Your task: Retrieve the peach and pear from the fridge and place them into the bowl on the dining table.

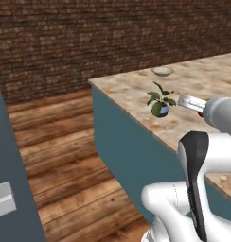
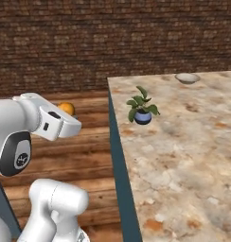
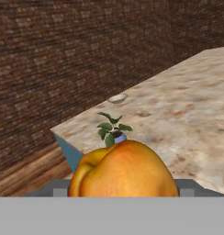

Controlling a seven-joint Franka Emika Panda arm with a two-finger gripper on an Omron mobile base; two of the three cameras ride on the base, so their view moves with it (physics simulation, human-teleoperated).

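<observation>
In the left base view the dining table (image 1: 136,90) runs from the centre out to about three o'clock, and the bowl (image 1: 162,71) sits far back on it at roughly one o'clock, looking empty as far as I can make out from here. A small potted plant (image 1: 160,101) stands on the stone between the bowl and the arm, whose white hand pokes in at three o'clock with a hint of something reddish by it that I can't identify. A slate-grey slab at nine o'clock may be the fridge (image 1: 8,189), though too little shows to be sure. In the right base view the peach (image 2: 66,108) peeks out orange just past the end of the hand at nine o'clock, off the table's edge and over the wooden floor (image 2: 93,142); the bowl lies at two o'clock, well apart from it, with the plant between. In the hand view the gripper (image 3: 123,190) is clamped on the peach, which bulges up at six o'clock, with plant and bowl lined up beyond at twelve. By my reckoning the peach is fetched but not yet delivered; I see no pear anywhere, so that half seems left to do.
</observation>
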